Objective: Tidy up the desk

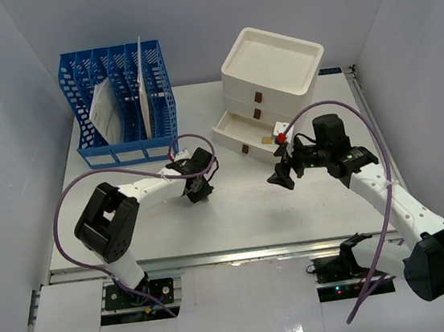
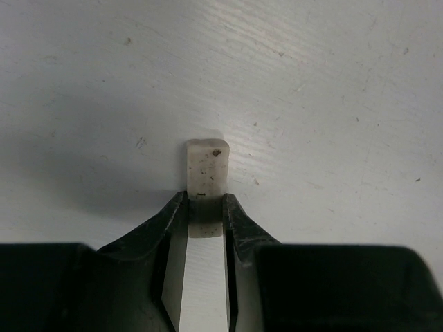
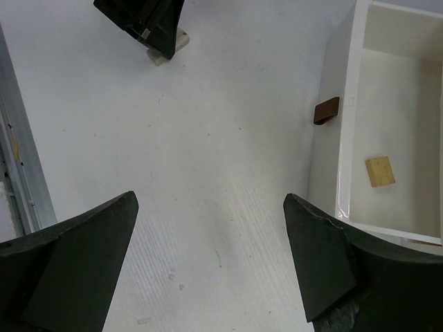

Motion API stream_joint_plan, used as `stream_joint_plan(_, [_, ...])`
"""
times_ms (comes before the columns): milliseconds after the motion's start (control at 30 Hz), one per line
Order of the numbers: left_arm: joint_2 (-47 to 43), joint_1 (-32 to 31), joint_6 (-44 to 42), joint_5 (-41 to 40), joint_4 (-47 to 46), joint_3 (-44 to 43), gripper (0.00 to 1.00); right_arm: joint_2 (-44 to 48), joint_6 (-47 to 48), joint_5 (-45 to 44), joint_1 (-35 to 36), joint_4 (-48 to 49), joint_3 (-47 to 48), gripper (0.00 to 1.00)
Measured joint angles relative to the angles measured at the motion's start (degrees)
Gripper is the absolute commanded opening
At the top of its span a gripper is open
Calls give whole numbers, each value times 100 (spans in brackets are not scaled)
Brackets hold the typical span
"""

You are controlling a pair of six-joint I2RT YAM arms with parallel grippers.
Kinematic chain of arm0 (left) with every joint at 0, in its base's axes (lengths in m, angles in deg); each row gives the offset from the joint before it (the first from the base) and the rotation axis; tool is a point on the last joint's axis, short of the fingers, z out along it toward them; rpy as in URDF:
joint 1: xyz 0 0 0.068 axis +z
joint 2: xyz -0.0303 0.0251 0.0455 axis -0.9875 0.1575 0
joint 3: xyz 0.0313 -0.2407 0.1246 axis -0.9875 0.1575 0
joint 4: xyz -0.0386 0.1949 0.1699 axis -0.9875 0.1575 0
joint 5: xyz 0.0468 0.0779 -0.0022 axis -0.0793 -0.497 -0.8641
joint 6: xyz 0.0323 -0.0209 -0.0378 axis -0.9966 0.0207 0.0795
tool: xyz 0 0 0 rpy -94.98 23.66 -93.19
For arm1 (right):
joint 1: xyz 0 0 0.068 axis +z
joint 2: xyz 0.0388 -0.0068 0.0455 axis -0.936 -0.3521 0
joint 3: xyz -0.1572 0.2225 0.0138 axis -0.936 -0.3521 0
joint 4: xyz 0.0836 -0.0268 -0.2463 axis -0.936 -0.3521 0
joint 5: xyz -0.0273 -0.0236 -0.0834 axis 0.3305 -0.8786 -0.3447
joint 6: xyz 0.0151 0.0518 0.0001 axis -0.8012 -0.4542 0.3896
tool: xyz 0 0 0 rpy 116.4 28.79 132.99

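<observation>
The desk point(image 1: 244, 212) is a white tabletop. My left gripper point(image 1: 199, 191) is shut on a small white block point(image 2: 205, 168), which sticks out past the fingertips, low over the desk at centre-left. The block and left gripper also show at the top of the right wrist view point(image 3: 171, 47). My right gripper point(image 1: 284, 176) is open and empty, above bare desk point(image 3: 208, 173), just in front of the open bottom drawer point(image 3: 387, 117). A small yellow square point(image 3: 380, 171) lies in that drawer.
The white stacked drawer box point(image 1: 273, 66) stands at the back right, its bottom drawer point(image 1: 244, 137) pulled out. A blue slotted file rack point(image 1: 121, 105) with papers stands at the back left. A metal rail point(image 1: 217, 256) runs along the near edge.
</observation>
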Motion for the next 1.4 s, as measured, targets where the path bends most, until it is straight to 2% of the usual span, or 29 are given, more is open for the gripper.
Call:
stream_joint_plan(167, [0, 17, -119, 492, 0, -179, 11, 95, 11, 146, -166, 23, -57, 92])
stream_joint_plan(333, [251, -8, -159, 875, -270, -1274, 12, 157, 23, 249, -330, 28, -87, 92])
stream_joint_plan(433, [556, 10, -121, 945, -466, -2122, 18, 160, 42, 301, -416, 28, -89, 92])
stream_joint_plan(533, [1130, 101, 28, 1033, -663, -3160, 33, 167, 67, 360, -521, 32, -97, 92])
stream_joint_plan(567, [1336, 150, 91, 1078, -737, -3458, 40, 175, 72, 385, -565, 43, -113, 92])
stream_joint_plan(667, [1925, 313, 262, 1220, -843, -4167, 72, 197, 81, 440, -666, 64, -178, 92])
stream_joint_plan(733, [2278, 398, 333, 1287, -861, -4513, 84, 198, 83, 463, -737, 64, -207, 93])
stream_joint_plan(767, [2424, 436, 323, 1316, -860, -4639, 89, 198, 87, 468, -768, 63, -217, 93])
stream_joint_plan(867, [2626, 508, 248, 1351, -820, -4760, 89, 181, 193, 526, -825, 29, -235, 92])
stream_joint_plan(967, [2602, 516, 32, 1398, -799, -4761, 89, 59, 546, 768, -839, -106, -239, 85])
stream_joint_plan(1033, [2459, 516, -278, 1497, -907, -4634, 89, -37, 935, 882, -771, -239, -247, 81])
stream_joint_plan(1100, [2106, 516, -693, 1642, -1104, -4265, 89, -122, 1413, 875, -548, -391, -265, 70])
stream_joint_plan(1133, [1856, 516, -947, 1750, -1274, -3986, 89, -151, 1677, 831, -370, -465, -276, 53])
stream_joint_plan(1167, [1478, 516, -1288, 1883, -1551, -3521, 89, -184, 1969, 700, -143, -534, -279, 43])
stream_joint_plan(1200, [1016, 516, -1584, 2031, -1793, -2990, 89, -237, 2195, 560, 103, -580, -271, 28])
stream_joint_plan(1267, [-46, 516, -2096, 2282, -2259, -1884, 90, -558, 2544, 302, 556, -707, -108, 13])
stream_joint_plan(1300, [-574, 516, -2321, 2397, -2553, -1368, 90, -793, 2668, 176, 759, -778, 28, 9])
stream_joint_plan(1400, [-2477, 516, -2798, 2680, -3464, 361, 92, -1889, 2547, -525, 1172, -868, 792, 8])
